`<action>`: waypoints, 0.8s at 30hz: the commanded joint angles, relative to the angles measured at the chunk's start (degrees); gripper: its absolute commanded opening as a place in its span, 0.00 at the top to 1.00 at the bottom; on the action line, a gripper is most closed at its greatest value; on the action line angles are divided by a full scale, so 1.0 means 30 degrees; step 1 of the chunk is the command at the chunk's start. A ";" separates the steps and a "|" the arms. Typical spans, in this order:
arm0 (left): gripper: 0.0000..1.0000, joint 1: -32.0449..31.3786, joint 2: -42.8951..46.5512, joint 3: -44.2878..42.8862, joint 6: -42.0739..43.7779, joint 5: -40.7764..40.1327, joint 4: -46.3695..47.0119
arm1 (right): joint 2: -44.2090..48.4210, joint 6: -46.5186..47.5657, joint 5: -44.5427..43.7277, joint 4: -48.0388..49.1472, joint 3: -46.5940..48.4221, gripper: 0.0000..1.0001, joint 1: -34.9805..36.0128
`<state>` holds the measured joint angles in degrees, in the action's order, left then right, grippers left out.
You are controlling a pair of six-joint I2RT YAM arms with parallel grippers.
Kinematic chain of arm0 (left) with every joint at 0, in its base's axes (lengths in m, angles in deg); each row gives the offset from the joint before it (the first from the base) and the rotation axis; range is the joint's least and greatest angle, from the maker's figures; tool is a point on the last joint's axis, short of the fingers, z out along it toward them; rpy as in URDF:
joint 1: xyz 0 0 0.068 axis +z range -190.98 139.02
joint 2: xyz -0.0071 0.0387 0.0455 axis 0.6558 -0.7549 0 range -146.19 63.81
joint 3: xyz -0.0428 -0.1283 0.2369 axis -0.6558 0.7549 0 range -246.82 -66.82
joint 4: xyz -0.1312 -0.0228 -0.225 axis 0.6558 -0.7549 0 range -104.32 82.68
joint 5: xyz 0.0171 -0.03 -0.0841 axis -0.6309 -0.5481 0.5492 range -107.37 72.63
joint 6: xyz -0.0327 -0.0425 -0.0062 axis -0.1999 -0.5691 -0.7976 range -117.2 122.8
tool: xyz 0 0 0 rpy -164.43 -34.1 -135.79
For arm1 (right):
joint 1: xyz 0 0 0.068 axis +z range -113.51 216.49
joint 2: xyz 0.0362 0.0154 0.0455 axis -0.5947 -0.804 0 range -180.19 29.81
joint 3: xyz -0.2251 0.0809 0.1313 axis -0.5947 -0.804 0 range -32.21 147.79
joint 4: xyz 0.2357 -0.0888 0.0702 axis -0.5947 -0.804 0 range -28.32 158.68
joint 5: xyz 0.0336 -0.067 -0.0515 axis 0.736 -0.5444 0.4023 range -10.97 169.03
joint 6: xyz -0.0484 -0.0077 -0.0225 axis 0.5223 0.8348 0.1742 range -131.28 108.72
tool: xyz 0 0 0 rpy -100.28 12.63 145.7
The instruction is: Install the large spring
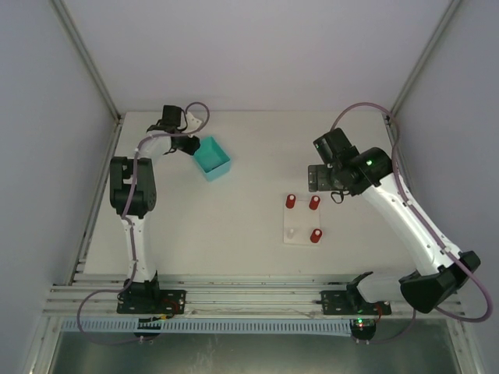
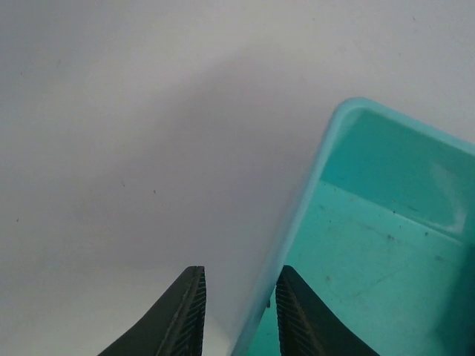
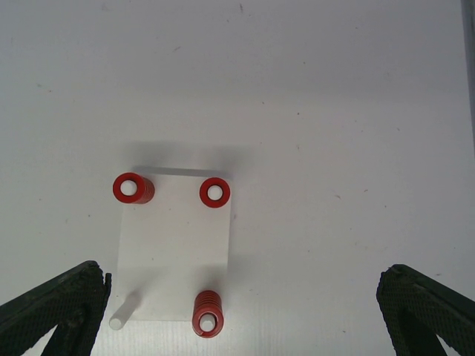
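Note:
A white base plate (image 1: 302,222) (image 3: 174,245) carries four white pegs. Red springs (image 3: 133,188) (image 3: 214,193) (image 3: 208,313) sit on three of them, and the fourth peg (image 3: 125,313) (image 1: 290,232) is bare. No loose spring shows. My right gripper (image 3: 241,315) (image 1: 320,179) hangs above the plate, open wide and holding nothing. My left gripper (image 2: 239,311) (image 1: 191,146) is at the teal bin (image 1: 211,158) (image 2: 386,245). Its fingers (image 2: 185,311) straddle the bin's wall with a gap, one outside and one inside. The part of the bin floor I see is bare.
Grey enclosure walls and metal corner posts (image 1: 87,66) ring the white table. An aluminium rail (image 1: 249,300) with both arm bases runs along the near edge.

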<state>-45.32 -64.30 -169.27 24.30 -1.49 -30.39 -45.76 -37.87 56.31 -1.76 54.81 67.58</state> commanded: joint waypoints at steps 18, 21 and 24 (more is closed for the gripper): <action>0.98 -0.0590 0.4376 0.4816 -0.0607 -0.3360 0.0420 | -0.1000 0.0587 0.0146 -0.0057 0.0626 0.01 -0.0051; 0.98 -0.0641 0.4892 0.5539 -0.0813 -0.3523 0.0681 | -0.1130 0.0589 0.0216 0.0008 0.0692 0.01 -0.0057; 0.90 -0.0653 0.5052 0.5784 -0.1043 -0.3920 0.0774 | -0.1200 0.0543 0.0301 0.0035 0.0727 0.01 -0.0051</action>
<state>-46.91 -50.51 -153.03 22.03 -10.93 -28.05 -48.80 -36.51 56.68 -1.65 55.07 67.58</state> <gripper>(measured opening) 0.068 0.992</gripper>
